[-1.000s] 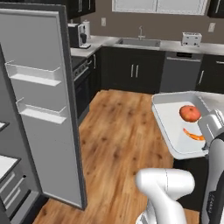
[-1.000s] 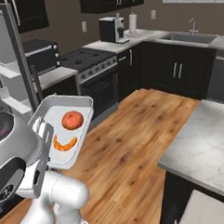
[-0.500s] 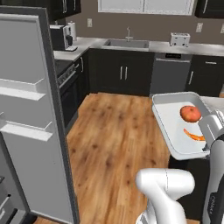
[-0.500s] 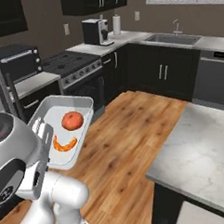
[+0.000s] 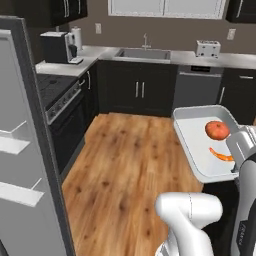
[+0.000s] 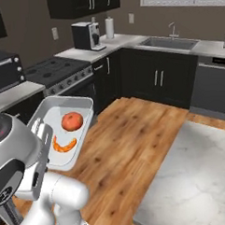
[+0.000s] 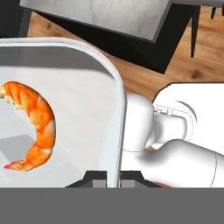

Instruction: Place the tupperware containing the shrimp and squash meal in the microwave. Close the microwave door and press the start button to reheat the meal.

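Above the wooden floor, the tupperware rides in the air at the end of the arm, tilted so its inside faces both base cameras. The hand view puts the gripper at the tray's rim, one dark fingertip on either side of the wall, clamped on it; in the base views the hand itself is in view at the tray's edge.

Inside the tupperware, the left base view shows the round red-orange squash and the thin curved shrimp below it, apart. From the right base view the squash and shrimp read the same. Up close in the hand view, the shrimp shows its banded segments and tail; the squash is cut off there.

Only the right base view catches a black appliance on the counter at the far left edge, cropped, so it is hard to say what it is. Left of the tray in the left base view stands the open grey refrigerator door with its shelves, its left side and bottom cut off. A coffee maker, sink and toaster line the back counter.
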